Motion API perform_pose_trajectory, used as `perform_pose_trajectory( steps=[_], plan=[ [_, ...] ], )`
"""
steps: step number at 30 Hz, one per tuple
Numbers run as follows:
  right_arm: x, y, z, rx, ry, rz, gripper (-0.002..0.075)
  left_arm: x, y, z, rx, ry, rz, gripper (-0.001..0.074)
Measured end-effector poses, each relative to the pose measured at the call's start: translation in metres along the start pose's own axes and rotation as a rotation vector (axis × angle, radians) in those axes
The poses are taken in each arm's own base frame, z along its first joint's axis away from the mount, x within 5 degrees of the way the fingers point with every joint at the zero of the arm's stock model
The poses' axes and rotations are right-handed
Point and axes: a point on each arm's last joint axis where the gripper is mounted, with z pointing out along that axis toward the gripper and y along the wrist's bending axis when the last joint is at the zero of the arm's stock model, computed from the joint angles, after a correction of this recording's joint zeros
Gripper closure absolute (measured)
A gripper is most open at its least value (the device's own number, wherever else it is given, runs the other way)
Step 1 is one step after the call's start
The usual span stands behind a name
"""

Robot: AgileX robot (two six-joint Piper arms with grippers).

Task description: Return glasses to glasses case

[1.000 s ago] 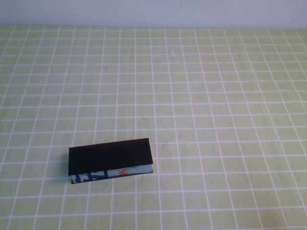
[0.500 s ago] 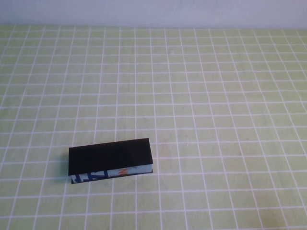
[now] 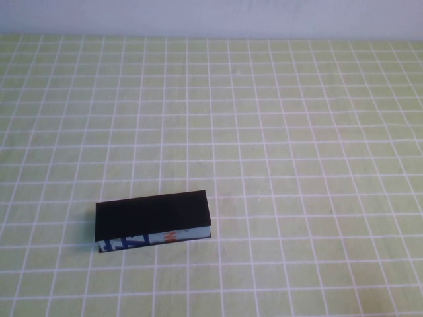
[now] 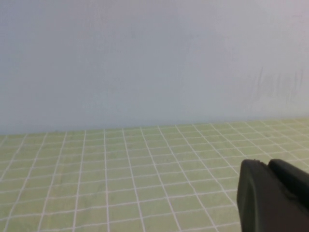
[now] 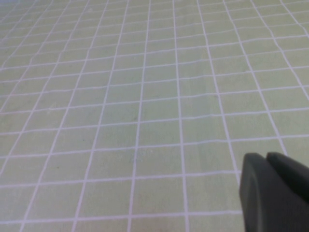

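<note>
The black glasses case [image 3: 153, 215] lies closed on the green checked cloth at the near left in the high view, its white front strip with blue and orange print facing me. The glasses are not in view. Neither arm shows in the high view. My left gripper [image 4: 268, 166] is shut and empty, held above the cloth and facing the pale back wall. My right gripper [image 5: 264, 158] is shut and empty, held above bare cloth. The case shows in neither wrist view.
The green cloth with white grid lines [image 3: 277, 132] covers the table. A pale wall [image 3: 211, 16] runs along the far edge.
</note>
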Motion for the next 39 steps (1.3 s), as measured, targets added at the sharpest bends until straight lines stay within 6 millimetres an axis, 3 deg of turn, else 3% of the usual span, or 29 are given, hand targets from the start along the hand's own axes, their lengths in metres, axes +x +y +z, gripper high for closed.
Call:
perform_pose_trajectory(
  steps=[6, 21, 39],
  plan=[
    [0.0, 0.0, 0.0, 0.0, 0.0, 0.0, 0.0737, -0.003, -0.001, -0.001, -0.009, 0.031, 0.053, 0.0737],
    [0.0, 0.0, 0.0, -0.001, 0.0, 0.001, 0.0737, 0.034, 0.001, -0.007, -0.055, 0.381, 0.007, 0.0737],
    [0.0, 0.0, 0.0, -0.001, -0.001, 0.001, 0.0737, 0.036, 0.001, -0.008, -0.054, 0.407, 0.006, 0.0737]
  ],
)
